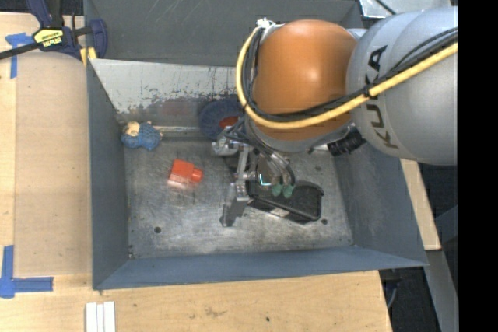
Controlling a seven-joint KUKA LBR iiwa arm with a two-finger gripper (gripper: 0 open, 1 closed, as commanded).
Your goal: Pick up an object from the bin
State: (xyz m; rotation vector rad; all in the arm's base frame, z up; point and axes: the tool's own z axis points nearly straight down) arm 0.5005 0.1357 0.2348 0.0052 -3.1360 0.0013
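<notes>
Gripper [250,200] at the black thing [297,204]
You can't tell whether the jaws are apart; the thing lies just right of them, so an off-centre grip may let it slip.

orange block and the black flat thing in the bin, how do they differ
The orange block is small, boxy and bright; the black object is longer, flatter and dark. The orange block lies in the open, left of middle; the black object lies to the right, partly covered by the arm. Both rest on the bin floor.
</notes>
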